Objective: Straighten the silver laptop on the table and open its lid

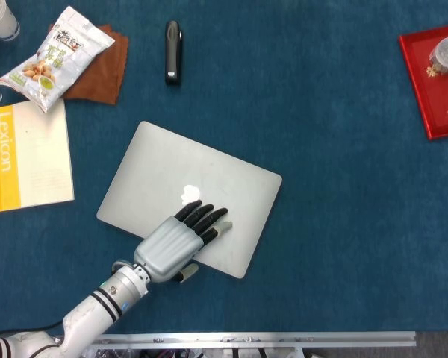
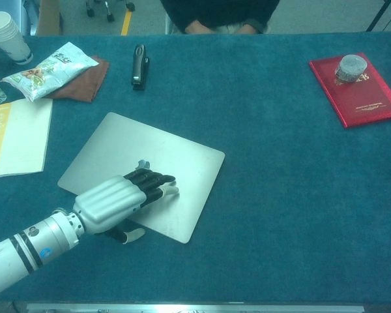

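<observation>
I had my left hand [image 1: 175, 242] flat on the shut laptop [image 1: 157, 168], fingers together, holding nothing. It lay skewed, just right of the yellow book [image 1: 31, 155]. I judged it stiff and slick, best turned by pressing near a corner.

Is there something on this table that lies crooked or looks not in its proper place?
Yes. The silver laptop lies turned at an angle, its edges not parallel to the table edge. Its lid is closed, and the left hand rests flat on it. Nothing looks spilled or damaged.
</observation>
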`<control>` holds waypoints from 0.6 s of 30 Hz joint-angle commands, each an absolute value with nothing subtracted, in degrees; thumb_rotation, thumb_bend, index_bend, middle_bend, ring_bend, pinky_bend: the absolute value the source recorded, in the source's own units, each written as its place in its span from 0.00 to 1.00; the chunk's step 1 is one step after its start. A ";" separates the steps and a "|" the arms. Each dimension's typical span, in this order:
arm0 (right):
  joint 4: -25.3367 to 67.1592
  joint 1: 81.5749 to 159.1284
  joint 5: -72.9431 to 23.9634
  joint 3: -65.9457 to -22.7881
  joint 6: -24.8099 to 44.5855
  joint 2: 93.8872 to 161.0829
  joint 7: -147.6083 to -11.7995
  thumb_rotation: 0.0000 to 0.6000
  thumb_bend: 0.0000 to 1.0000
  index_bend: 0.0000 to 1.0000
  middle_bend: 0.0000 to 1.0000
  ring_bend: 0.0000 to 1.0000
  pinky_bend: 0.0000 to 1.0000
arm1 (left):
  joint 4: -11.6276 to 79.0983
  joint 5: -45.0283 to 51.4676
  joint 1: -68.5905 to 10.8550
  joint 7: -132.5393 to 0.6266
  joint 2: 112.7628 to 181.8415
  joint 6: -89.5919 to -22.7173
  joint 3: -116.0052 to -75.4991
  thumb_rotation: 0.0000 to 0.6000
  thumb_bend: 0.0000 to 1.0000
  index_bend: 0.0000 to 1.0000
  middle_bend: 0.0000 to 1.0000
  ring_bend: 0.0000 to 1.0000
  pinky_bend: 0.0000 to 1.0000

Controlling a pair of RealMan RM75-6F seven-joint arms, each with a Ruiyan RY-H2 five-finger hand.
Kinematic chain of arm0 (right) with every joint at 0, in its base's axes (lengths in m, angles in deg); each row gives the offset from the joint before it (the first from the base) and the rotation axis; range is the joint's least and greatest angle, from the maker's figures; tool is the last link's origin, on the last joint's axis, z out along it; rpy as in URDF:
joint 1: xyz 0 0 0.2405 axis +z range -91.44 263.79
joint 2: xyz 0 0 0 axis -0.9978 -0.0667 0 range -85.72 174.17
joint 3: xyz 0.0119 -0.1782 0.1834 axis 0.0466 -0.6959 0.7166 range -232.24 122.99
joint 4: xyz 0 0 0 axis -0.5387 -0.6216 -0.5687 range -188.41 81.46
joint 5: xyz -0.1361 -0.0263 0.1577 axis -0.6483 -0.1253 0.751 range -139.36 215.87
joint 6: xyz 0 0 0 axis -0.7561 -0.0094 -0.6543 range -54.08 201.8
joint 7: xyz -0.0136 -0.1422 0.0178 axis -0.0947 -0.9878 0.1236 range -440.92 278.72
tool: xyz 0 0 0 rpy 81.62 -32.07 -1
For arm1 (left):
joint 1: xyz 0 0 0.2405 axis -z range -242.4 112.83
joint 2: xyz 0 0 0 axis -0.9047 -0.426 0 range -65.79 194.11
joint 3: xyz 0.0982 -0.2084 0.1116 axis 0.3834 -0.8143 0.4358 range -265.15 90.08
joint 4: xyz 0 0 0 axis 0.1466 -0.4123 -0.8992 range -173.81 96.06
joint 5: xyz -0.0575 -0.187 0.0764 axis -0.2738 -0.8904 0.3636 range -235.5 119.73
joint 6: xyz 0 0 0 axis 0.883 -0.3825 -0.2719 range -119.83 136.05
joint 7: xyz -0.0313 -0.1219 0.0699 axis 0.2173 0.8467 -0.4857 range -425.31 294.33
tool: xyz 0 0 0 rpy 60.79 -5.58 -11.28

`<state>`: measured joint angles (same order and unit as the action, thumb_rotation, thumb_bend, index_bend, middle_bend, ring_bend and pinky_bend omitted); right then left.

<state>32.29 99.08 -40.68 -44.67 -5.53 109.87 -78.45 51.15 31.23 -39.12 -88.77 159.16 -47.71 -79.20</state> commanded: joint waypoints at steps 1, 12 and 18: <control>32.11 99.01 -40.60 -44.64 -5.53 109.80 -78.27 1.00 0.00 0.00 0.10 0.00 0.24 | 50.80 30.95 -38.93 -88.58 159.56 -47.36 -79.35 1.00 0.32 0.00 0.00 0.00 0.00; 31.25 98.82 -40.16 -44.43 -5.53 109.86 -77.61 1.00 0.00 0.00 0.10 0.00 0.24 | 50.40 30.43 -37.63 -88.14 161.60 -46.24 -80.54 1.00 0.32 0.00 0.00 0.00 0.00; 31.03 98.59 -40.05 -44.38 -5.72 109.68 -77.47 1.00 0.00 0.00 0.10 0.00 0.24 | 49.65 29.93 -36.79 -87.57 163.24 -45.53 -81.37 1.00 0.32 0.00 0.00 0.00 0.00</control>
<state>31.04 98.59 -40.05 -44.38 -5.71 109.68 -77.47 49.76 29.99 -36.92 -87.65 163.09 -45.58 -81.22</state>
